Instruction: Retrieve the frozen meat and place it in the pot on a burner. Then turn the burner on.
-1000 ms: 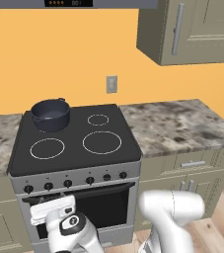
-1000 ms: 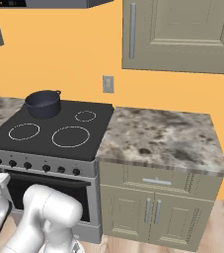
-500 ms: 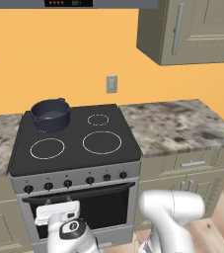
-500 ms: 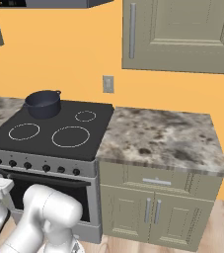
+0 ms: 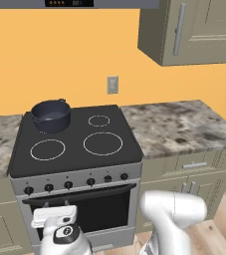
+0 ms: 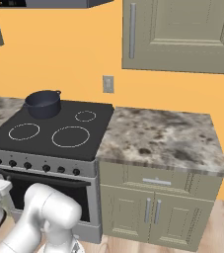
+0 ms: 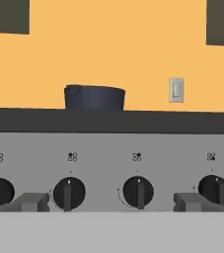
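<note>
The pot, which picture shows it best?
The left base view: the pot sits on the stove's back left burner, and you can look inside it. The right base view shows it smaller, off to one side. The hand view shows its side.

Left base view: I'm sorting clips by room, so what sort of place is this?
A home kitchen, rendered: a black-topped stove with knobs, a dark pot on its back burner, and a speckled stone counter over beige cabinets.

This is a home kitchen. It has a stove [image 5: 74, 144], granite counter [image 6: 163, 138] and wall cabinets [image 6: 182, 34].
</note>
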